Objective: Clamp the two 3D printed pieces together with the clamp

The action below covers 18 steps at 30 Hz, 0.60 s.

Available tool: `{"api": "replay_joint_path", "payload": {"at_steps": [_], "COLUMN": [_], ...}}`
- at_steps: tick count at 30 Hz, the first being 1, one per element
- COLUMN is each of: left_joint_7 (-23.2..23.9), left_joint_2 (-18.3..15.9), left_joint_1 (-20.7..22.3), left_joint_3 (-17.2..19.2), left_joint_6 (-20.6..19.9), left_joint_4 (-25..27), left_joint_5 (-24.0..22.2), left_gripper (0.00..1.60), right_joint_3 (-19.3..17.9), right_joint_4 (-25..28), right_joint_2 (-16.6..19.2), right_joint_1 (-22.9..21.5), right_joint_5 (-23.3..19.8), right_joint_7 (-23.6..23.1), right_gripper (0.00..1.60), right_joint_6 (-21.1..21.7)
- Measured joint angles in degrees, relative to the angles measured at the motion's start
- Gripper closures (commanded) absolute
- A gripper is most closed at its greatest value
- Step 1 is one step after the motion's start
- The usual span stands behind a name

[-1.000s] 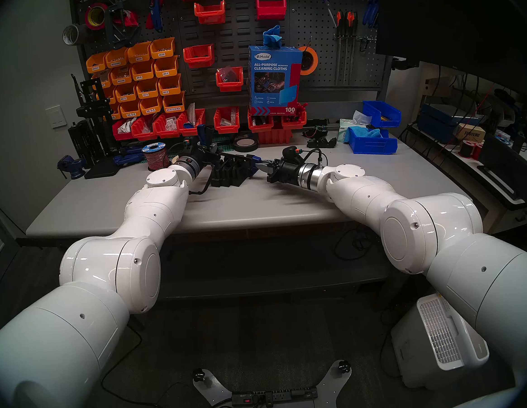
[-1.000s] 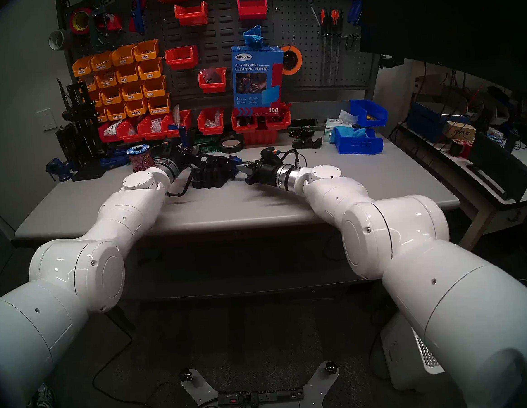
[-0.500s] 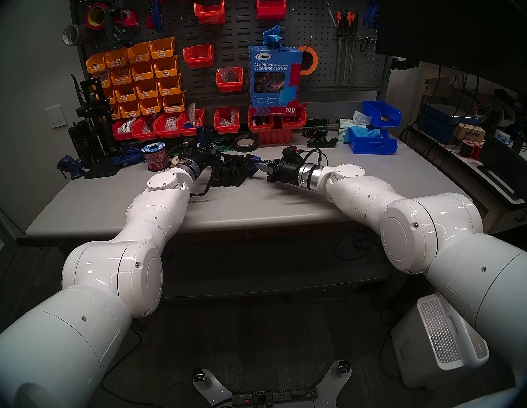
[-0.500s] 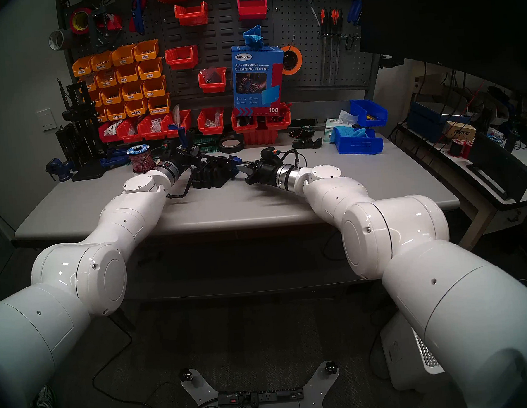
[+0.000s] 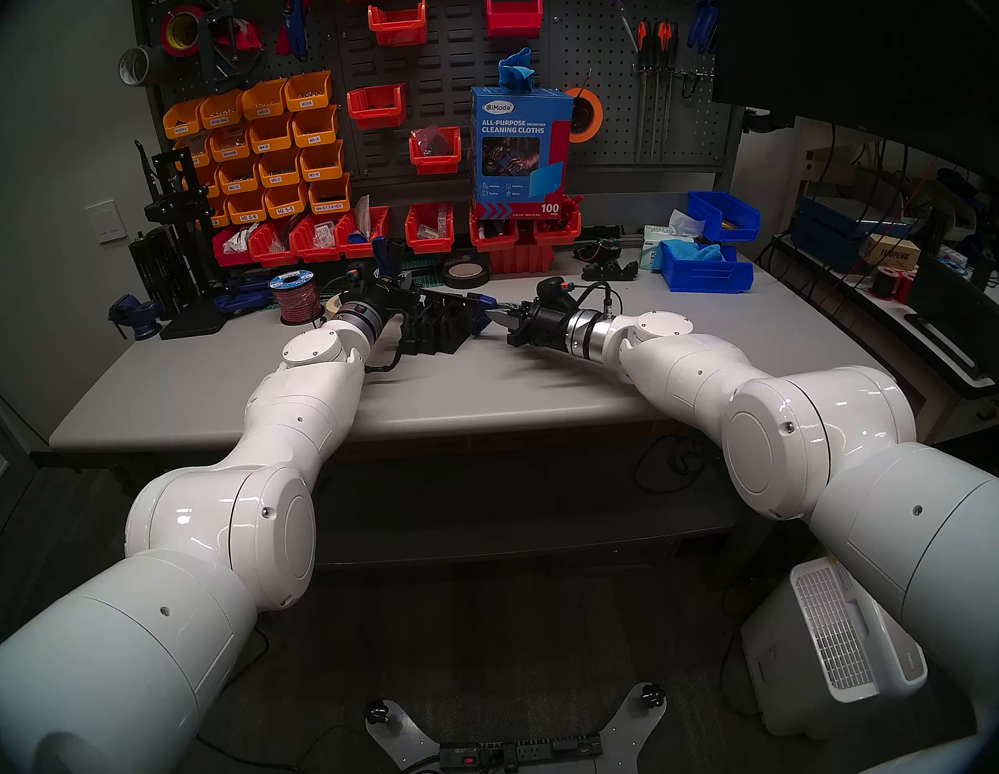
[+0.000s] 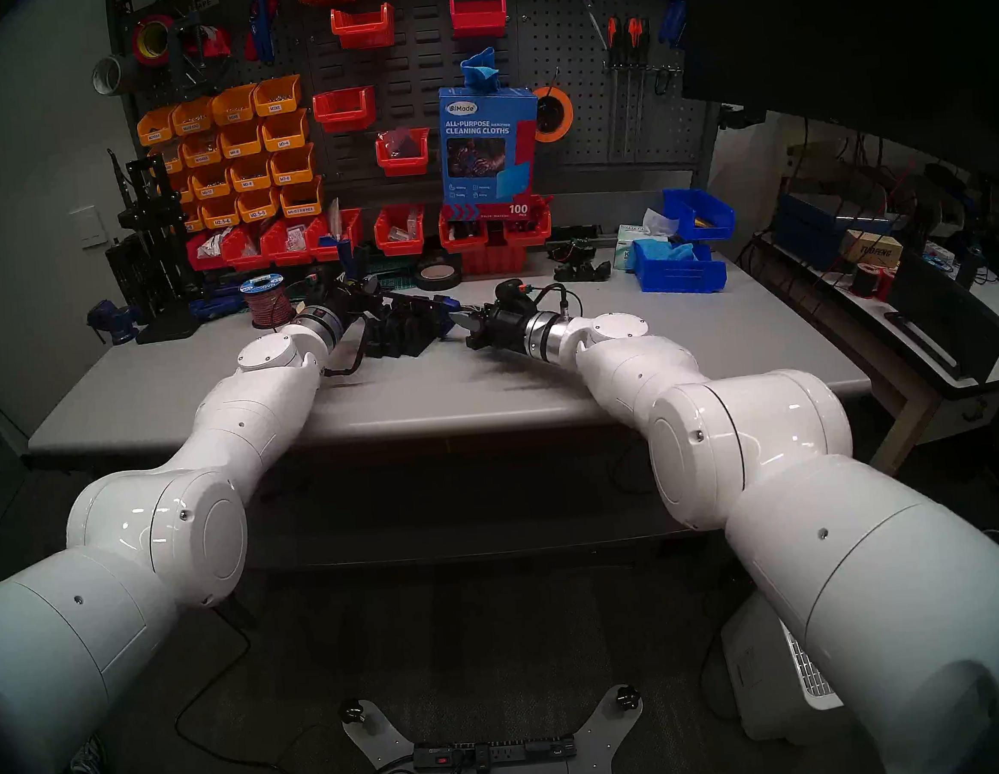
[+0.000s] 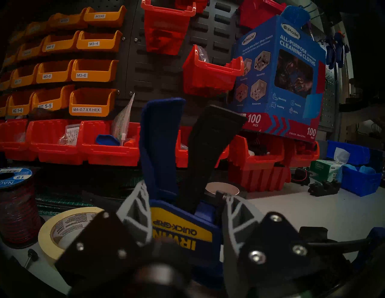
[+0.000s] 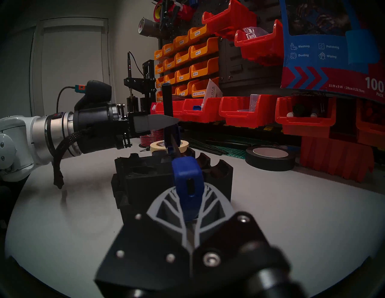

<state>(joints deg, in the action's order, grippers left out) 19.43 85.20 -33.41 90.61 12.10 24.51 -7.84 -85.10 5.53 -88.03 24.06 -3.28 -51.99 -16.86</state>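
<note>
A grey worktable [image 5: 200, 395] carries everything. Near its middle sit the two black printed pieces [image 5: 436, 332], resting on the tabletop. Toward the back left stand a small blue vise [image 5: 137, 313], a spool of red wire [image 5: 294, 298] and a roll of cream masking tape [image 7: 62, 229]. A black tape roll [image 5: 464, 274] lies behind the middle, and blue bins [image 5: 705, 269] sit at the back right beside a tissue box [image 5: 655, 241].

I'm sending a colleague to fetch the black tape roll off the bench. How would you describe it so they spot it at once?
Start at the tall blue cleaning-cloths box against the pegboard. Just below and left of it, the black tape roll lies flat on the grey table, in front of the red bins. Unlike the cream masking tape and the red wire spool further left, it is black with a pale centre.
</note>
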Motion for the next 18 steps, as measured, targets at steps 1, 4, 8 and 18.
{"api": "replay_joint_path", "payload": {"at_steps": [1,4,8,18], "left_joint_7": [0.0,0.0,0.0,1.3], "left_joint_2": [0.1,0.4,0.7,2.5], "left_joint_1": [-0.1,-0.3,-0.6,-1.3], "left_joint_3": [0.1,0.3,0.5,0.5], "left_joint_6": [0.1,0.3,0.5,1.1], "left_joint_4": [0.2,0.8,1.6,4.1], "left_joint_5": [-0.1,-0.3,-0.6,-1.2], "left_gripper": [1.60,1.60,1.60,1.60], "right_joint_3": [0.0,0.0,0.0,0.0], "right_joint_4": [0.0,0.0,-0.1,0.1], "right_joint_2": [0.0,0.1,0.1,-0.5], "right_joint_1": [0.0,0.0,0.1,0.0], "right_joint_5": [0.0,0.0,0.0,0.0], "right_joint_7": [0.0,0.1,0.1,0.3], "right_gripper": [1.60,1.60,1.60,1.60], "right_joint_6": [0.0,0.0,0.0,0.0]}}
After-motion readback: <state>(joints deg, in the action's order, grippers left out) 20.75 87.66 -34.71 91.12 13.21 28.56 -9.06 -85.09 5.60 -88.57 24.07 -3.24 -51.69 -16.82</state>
